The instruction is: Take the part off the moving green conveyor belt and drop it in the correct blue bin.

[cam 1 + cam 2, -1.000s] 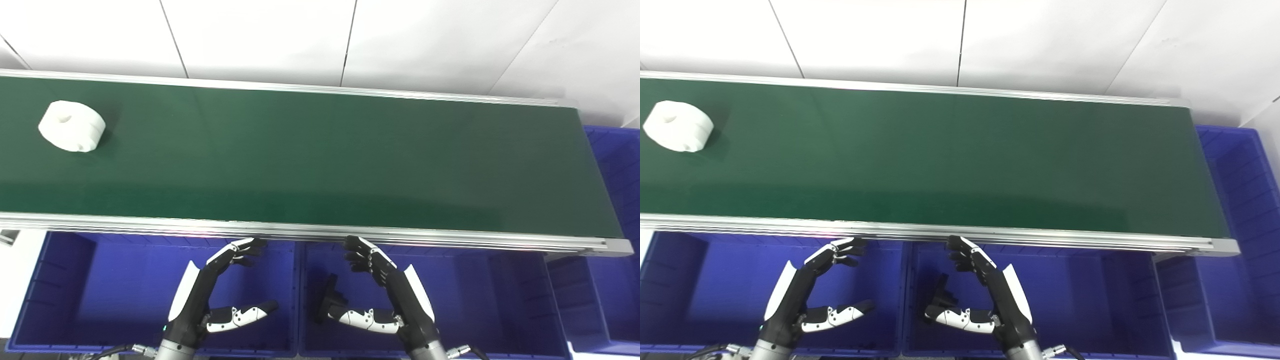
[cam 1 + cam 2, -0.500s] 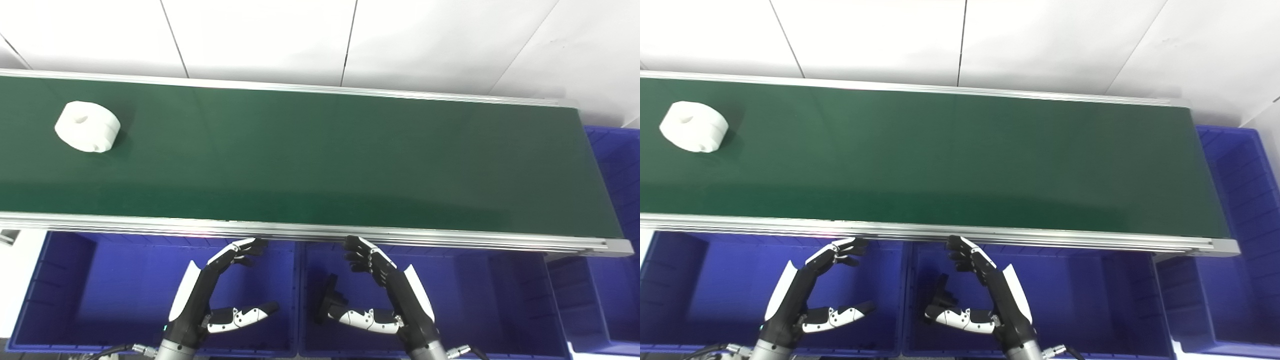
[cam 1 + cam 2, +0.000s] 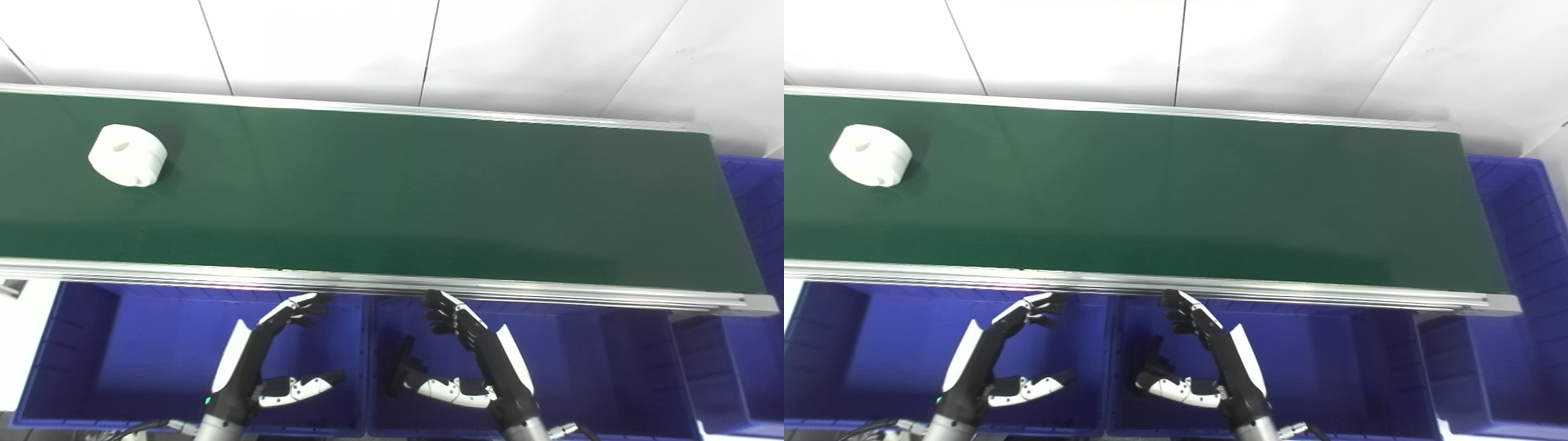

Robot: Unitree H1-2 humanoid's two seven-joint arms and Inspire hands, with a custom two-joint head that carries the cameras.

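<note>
A white round part (image 3: 127, 155) with a centre hole lies on the green conveyor belt (image 3: 392, 190) at the far left; it also shows in the right eye view (image 3: 871, 163). My left hand (image 3: 269, 358) is open and empty, held above the left blue bin (image 3: 86, 367) below the belt's near rail. My right hand (image 3: 468, 361) is open and empty above the middle blue bin (image 3: 582, 367). Both hands are far from the part.
A small black part (image 3: 404, 364) lies in the middle bin beside my right thumb. Another blue bin (image 3: 756, 202) stands past the belt's right end. The belt's metal rail (image 3: 392, 283) runs between hands and belt. A white wall stands behind.
The white part has moved right along the belt. Both hands have stayed in place, open.
</note>
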